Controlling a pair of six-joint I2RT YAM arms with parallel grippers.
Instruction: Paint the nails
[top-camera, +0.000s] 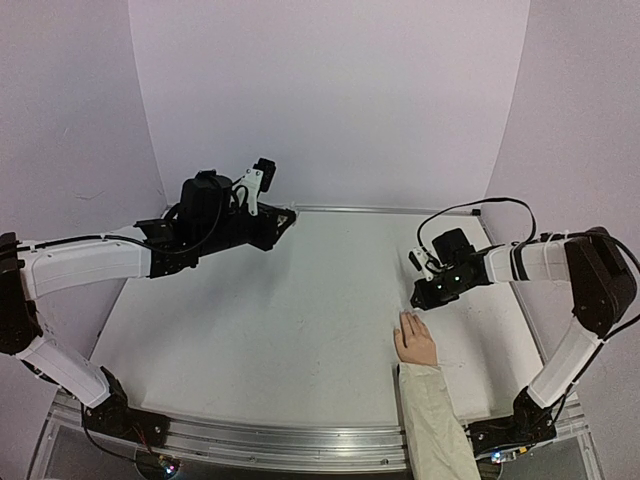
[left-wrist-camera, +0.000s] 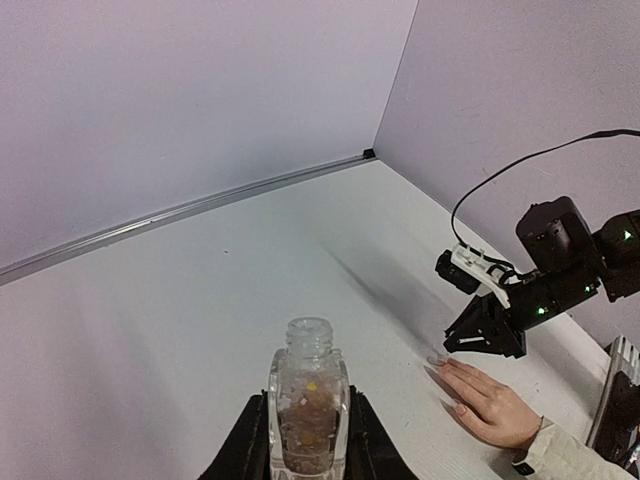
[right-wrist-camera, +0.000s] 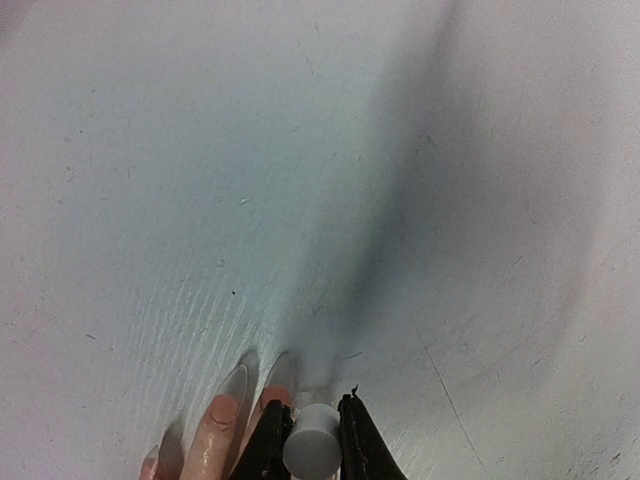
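Beside the right gripper (right-wrist-camera: 310, 425) lie the nails (right-wrist-camera: 224, 408).

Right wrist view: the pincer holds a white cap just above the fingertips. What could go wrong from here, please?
1. The right pincer grips the white cap very close to the nails. Whatever hangs below the cap is hidden, so a small error might smear the skin or press on the hand.
2. The bottle in the left pincer has no cap. Any tilt could spill its contents onto the table.
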